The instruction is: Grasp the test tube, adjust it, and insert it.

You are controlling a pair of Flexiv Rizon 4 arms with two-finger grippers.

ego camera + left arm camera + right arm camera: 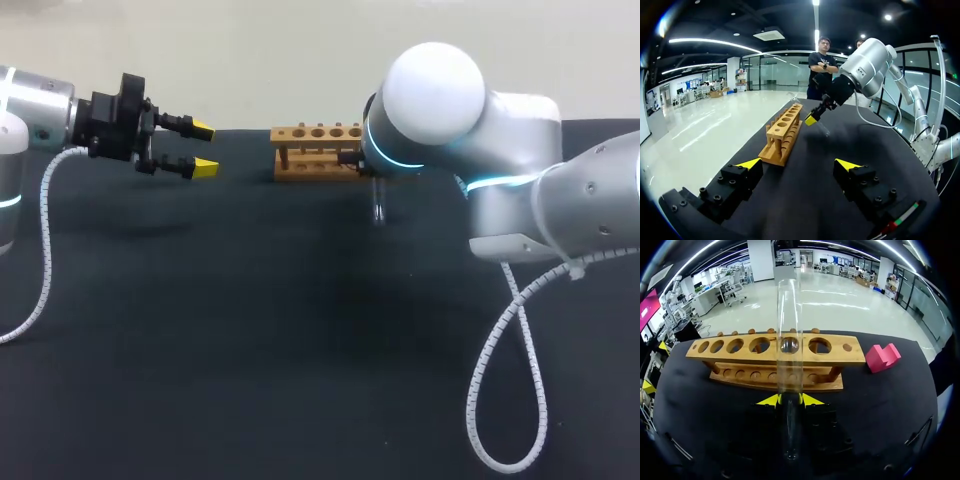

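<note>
Over the table (250, 330) at left, head view: left gripper (195, 148) hangs spread, holding nothing. Test tube (378, 205) shows just below the right arm's (520, 190) joint, near one end of the rack (318, 150) (right fingers hidden here).

Left wrist view: right gripper (812, 119) sits beside the rack's far end.

Right wrist view: its fingers are pinching the test tube, rack just ahead, pink block (882, 356) beside the rack's end.

I'd square the test tube upright over one hole, closed end down, then lower slowly; a tilt would likely catch the rim.

Count: one test tube, one rack, six big holes, one pink block, two grippers.
</note>
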